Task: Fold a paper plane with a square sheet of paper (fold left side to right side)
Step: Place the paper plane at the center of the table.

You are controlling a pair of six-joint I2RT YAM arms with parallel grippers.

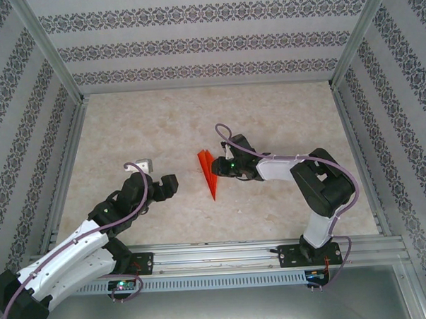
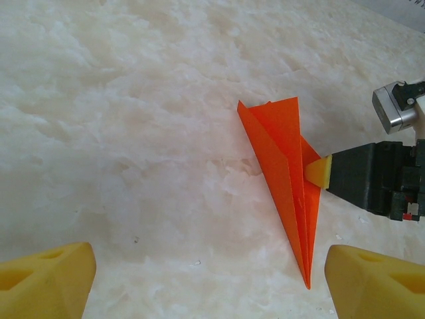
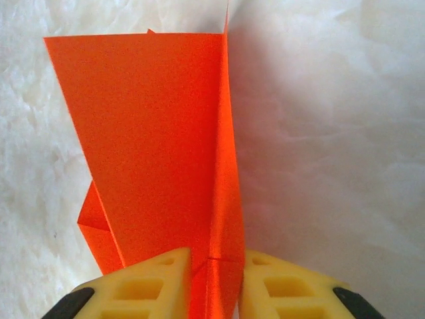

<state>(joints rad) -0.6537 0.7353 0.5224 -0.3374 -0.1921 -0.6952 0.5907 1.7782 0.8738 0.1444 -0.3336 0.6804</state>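
The paper plane (image 1: 208, 172) is a slim orange-red dart on the marbled table, its point toward the near edge. In the left wrist view the paper plane (image 2: 285, 166) lies ahead and to the right. My left gripper (image 1: 159, 177) hovers to its left, open and empty, with its yellow fingertips (image 2: 46, 282) wide apart. My right gripper (image 1: 219, 168) reaches in from the right at the dart's wide end. Seen from the right wrist, its yellow fingers (image 3: 143, 286) stand a little apart on either side of the raised centre fold of the paper plane (image 3: 159, 146).
Metal rails (image 1: 65, 173) edge the table on the left, right and near sides, with patterned walls (image 1: 208, 43) behind them. Bare marbled surface (image 1: 197, 118) stretches beyond the plane toward the back wall.
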